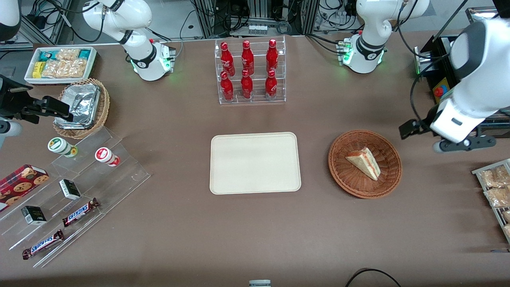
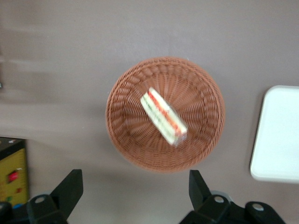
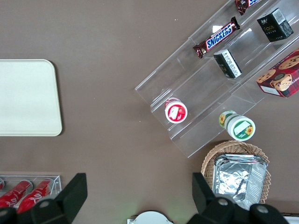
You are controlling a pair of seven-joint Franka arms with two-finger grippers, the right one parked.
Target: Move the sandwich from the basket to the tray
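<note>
The sandwich (image 1: 364, 162) is a pale triangular wedge with red and green layers, lying in the reddish-brown woven basket (image 1: 350, 185). The cream tray (image 1: 255, 162) lies flat beside the basket, toward the parked arm's end, with nothing on it. My gripper (image 1: 408, 128) hangs high over the table just off the basket's rim, toward the working arm's end. In the left wrist view the gripper (image 2: 134, 191) is open, its dark fingers (image 2: 70, 186) spread wide over bare table beside the basket (image 2: 126, 135). The sandwich (image 2: 163, 116) and a corner of the tray (image 2: 280, 135) show there too.
A clear rack of red bottles (image 1: 250, 71) stands farther from the camera than the tray. A tiered acrylic stand with snacks (image 1: 71, 199), a tan basket with foil (image 1: 81, 107) and a white snack bin (image 1: 59, 63) sit toward the parked arm's end. A wire rack of packets (image 1: 496, 187) and a black control box (image 1: 438, 85) flank the working arm.
</note>
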